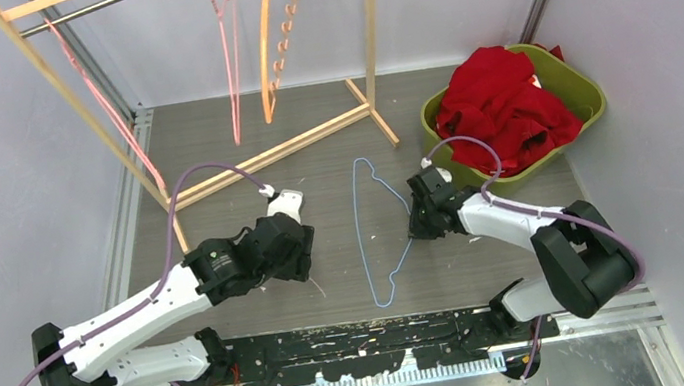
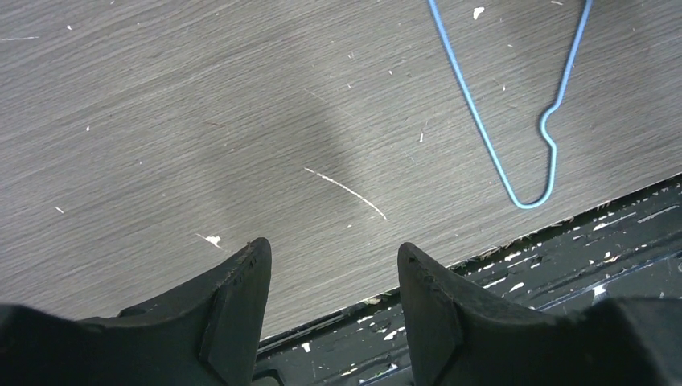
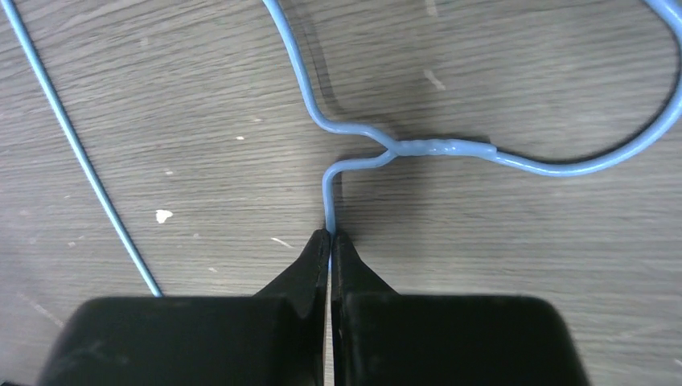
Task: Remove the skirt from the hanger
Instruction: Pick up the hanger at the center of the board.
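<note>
Woodgrain table (image 1: 324, 165): right claw (image 3: 330, 237) pinches thin blue wire hanger (image 3: 438, 148).

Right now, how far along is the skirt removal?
Looks done: the blue hanger lies bare on the table, and red fabric, presumably the skirt, sits in the green bin. In hand: the right end effector is shut on the hanger wire; the left end effector is open, holding nothing. Left: above the table, well away from the hanger.

The bare blue wire hanger (image 3: 438, 148) lies flat on the table (image 1: 314, 167), the red skirt (image 1: 503, 110) heaped in the bin (image 1: 577, 84).
</note>
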Robot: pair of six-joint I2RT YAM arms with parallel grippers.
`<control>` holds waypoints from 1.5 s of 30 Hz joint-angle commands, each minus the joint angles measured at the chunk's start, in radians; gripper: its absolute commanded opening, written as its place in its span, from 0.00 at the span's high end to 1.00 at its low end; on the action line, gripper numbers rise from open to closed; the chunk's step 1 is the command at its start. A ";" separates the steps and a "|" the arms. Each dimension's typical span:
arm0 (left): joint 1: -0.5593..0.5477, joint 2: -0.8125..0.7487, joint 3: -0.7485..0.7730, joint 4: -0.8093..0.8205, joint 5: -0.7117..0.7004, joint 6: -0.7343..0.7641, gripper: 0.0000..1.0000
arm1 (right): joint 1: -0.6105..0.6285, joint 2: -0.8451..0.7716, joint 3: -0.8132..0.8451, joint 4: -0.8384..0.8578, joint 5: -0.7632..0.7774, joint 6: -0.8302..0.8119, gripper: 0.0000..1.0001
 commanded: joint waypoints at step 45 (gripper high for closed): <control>0.010 0.143 0.067 0.216 0.101 0.041 0.43 | 0.399 -0.054 0.444 -0.575 0.515 -0.180 0.99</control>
